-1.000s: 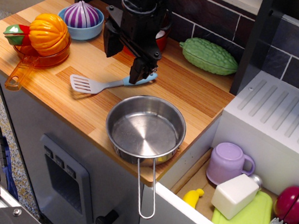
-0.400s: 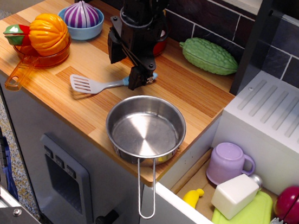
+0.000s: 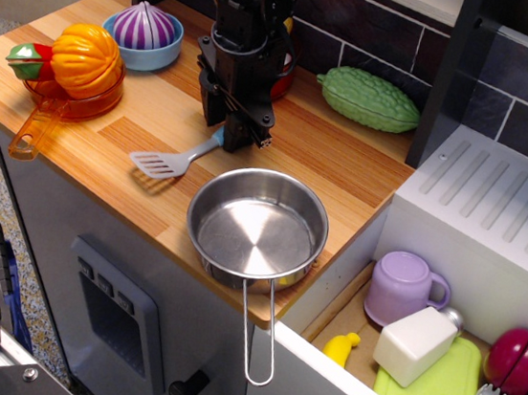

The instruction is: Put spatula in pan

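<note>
While clamped on the blue handle end, gripper (image 3: 232,136) tilts spatula (image 3: 174,160) so the slotted head hangs low over the countertop (image 3: 326,162), just left of the empty pan (image 3: 257,227); likely lifting for transfer. Handle tip hidden behind dark fingers; exact contact hard to make out.

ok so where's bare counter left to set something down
Bare wood runs right of the gripper, between the green gourd and the pan. Another patch lies between the orange pan and the spatula. The back-left corner is crowded.
</note>
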`<state>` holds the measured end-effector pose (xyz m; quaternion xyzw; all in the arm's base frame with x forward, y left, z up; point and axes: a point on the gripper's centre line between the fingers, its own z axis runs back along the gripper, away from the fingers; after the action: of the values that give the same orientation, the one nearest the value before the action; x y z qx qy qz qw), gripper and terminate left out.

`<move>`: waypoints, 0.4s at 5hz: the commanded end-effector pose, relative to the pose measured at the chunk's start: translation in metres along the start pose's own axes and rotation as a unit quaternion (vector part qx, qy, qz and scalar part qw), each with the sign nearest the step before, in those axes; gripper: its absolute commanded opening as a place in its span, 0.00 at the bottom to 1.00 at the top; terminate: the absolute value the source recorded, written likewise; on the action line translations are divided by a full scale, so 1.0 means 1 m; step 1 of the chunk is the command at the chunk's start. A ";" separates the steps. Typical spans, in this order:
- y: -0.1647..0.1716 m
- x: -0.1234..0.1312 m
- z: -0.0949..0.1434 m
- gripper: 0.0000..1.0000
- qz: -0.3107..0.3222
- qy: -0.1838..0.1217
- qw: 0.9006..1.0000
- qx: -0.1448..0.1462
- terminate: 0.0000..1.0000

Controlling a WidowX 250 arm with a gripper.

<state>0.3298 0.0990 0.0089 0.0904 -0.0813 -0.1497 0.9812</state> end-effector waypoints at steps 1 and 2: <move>0.008 0.005 0.008 0.00 0.000 -0.013 1.000 0.006 0.00; 0.011 0.000 0.021 0.00 -0.012 0.008 1.000 0.001 0.00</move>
<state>0.3079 0.1014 0.0159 0.0813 -0.0079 -0.1658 0.9828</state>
